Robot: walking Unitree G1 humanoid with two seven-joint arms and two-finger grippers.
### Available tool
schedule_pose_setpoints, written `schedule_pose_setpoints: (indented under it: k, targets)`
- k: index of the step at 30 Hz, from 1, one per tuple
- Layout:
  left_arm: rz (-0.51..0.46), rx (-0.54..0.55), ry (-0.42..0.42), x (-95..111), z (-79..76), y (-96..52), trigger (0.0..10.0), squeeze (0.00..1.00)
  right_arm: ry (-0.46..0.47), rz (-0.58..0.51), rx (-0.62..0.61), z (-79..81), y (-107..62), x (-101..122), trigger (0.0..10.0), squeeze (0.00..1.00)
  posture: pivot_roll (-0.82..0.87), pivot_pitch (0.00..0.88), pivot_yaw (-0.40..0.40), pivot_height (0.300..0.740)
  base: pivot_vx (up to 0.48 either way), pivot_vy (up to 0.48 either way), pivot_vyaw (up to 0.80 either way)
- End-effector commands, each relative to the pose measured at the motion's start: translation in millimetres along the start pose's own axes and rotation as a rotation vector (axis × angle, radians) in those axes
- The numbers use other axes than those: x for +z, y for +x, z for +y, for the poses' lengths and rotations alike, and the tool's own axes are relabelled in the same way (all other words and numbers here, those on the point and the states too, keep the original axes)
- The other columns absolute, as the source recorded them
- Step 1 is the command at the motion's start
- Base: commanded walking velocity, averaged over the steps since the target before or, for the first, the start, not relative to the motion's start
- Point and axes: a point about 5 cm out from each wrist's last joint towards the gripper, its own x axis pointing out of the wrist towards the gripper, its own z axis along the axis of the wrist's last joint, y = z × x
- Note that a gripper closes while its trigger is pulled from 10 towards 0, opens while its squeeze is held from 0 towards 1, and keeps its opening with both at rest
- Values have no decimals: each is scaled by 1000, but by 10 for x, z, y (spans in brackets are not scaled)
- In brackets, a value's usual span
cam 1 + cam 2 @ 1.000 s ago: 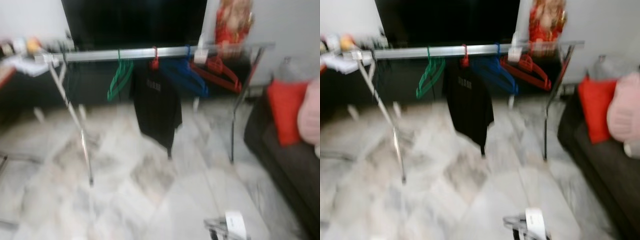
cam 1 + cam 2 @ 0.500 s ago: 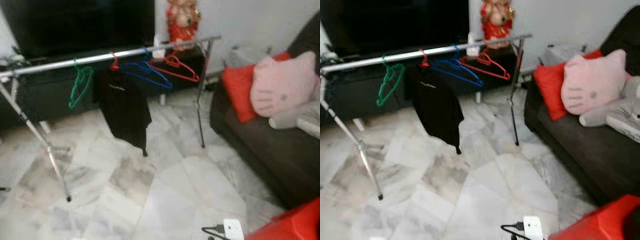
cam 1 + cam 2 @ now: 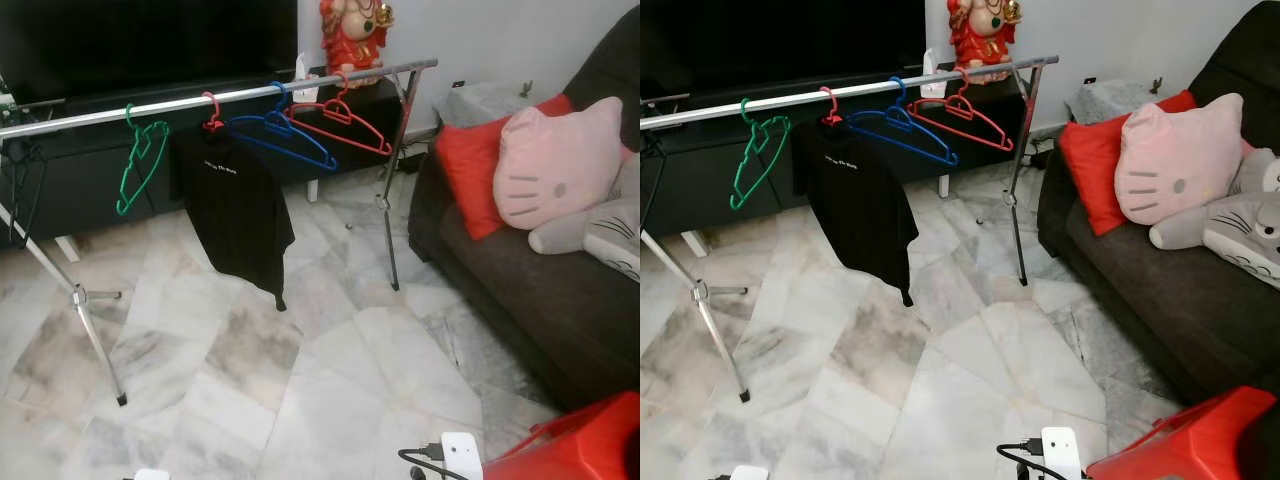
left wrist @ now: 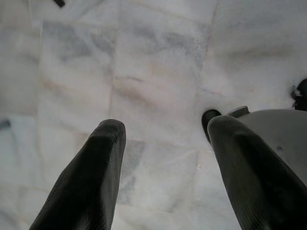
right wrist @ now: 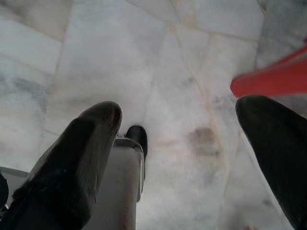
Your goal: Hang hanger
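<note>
**Hang hanger: search and approach stage**

Landmark: the rail (image 3: 220, 98), a silver bar on folding legs, standing before a dark TV cabinet (image 3: 90, 170).

Items on the rail, from its left end to its right end:
- black hangers
- green hanger (image 3: 140, 165), empty
- red-hooked hanger carrying a black shirt (image 3: 238, 210)
- blue hanger (image 3: 280, 135), empty
- red hanger (image 3: 340, 125), empty, nearest the right leg

All four coloured hooks sit over the rail. No loose hanger can be made out on the floor or on the sofa (image 3: 540, 280), which stands to the right of the rail with a red cushion (image 3: 470, 165) and a pink cushion (image 3: 555, 165). A red stool (image 3: 580, 450) and a white plug block (image 3: 460, 455) lie well short of the rail, close to the robot.

Left gripper (image 4: 163, 158): fingers spread wide, holding nothing, pointing at the marble floor (image 4: 144, 72). Right gripper (image 5: 177, 143): fingers spread wide, holding nothing, also pointing at the floor, with the red stool edge beside it. Both arms hang low, well apart from the rail.

Step in hand, as judged: no hanger is held, so the task is at its start. The next move calls for locating the hanger to be hung, walking within reach, and closing the fingers on its shoulder or neck so that the hook stays free. The open stretch of rail between the green hanger and the black hangers offers room.
</note>
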Motion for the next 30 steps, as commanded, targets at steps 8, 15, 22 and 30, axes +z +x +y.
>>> schedule_pose_setpoints:
  k: [8, 15, 22, 30]
  targets:
    - [23, -53, 58, -10, -199, 18, 10000, 0, 23, 10, -13, -29, -13, -51, 10000, 0, -37, 0, -17, 740, 0, 0, -631]
    - [30, -40, 48, -15, -201, 19, 10000, 0, 19, 10, -16, -30, -13, -52, 10000, 0, -43, 7, -16, 740, 0, 0, -623]
    - [27, -42, 48, 2, -202, 24, 10000, 0, 11, 9, -17, -43, -12, -43, 10000, 0, -50, 17, -19, 740, 0, 0, -621]
    - [27, -40, 40, -6, -192, 21, 10000, 0, 5, 10, -22, -58, -12, -42, 10000, 0, -63, 21, -19, 740, 0, 0, -619]
